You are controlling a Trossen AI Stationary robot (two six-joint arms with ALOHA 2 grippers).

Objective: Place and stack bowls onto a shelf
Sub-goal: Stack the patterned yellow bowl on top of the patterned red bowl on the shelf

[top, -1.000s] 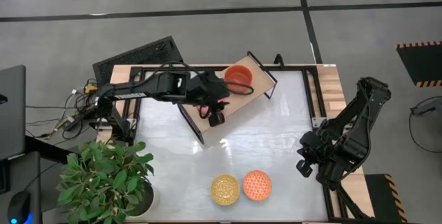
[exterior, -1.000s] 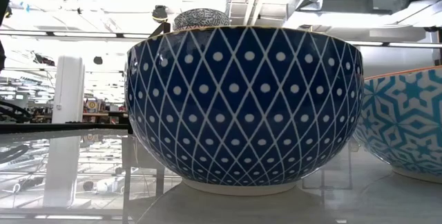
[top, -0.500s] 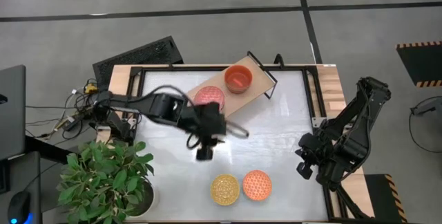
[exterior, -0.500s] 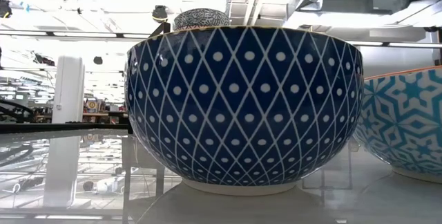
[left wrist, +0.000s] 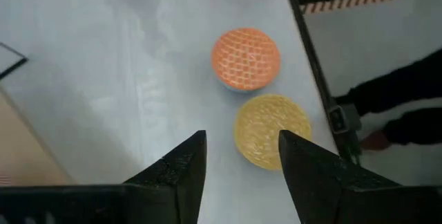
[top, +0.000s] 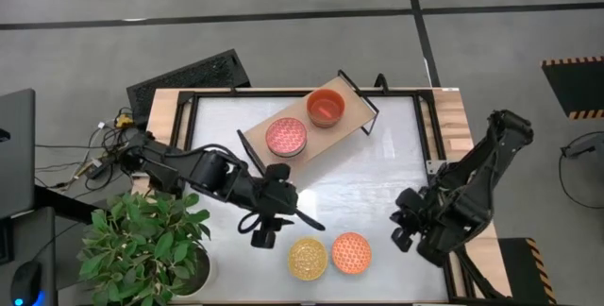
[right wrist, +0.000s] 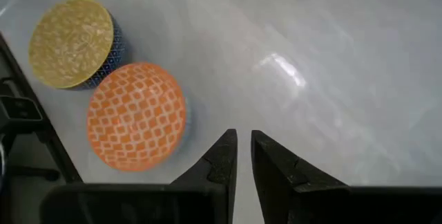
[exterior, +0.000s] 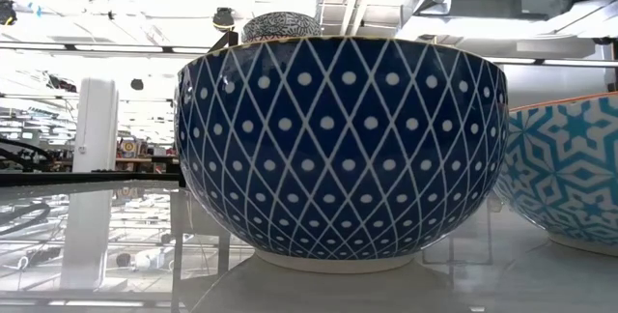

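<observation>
Left arm stretched high over the table (top: 377, 169), left gripper (top: 261, 236) fingers parted and empty; right arm folded at the table's right edge, right gripper (top: 404, 232) narrowly parted.

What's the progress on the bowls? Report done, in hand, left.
Done: the pink bowl and red-orange bowl sit side by side on the shelf, unstacked. In hand: nothing; the left end effector, open, hangs beside the yellow bowl. Left: yellow and orange bowl, still on the table.
</observation>
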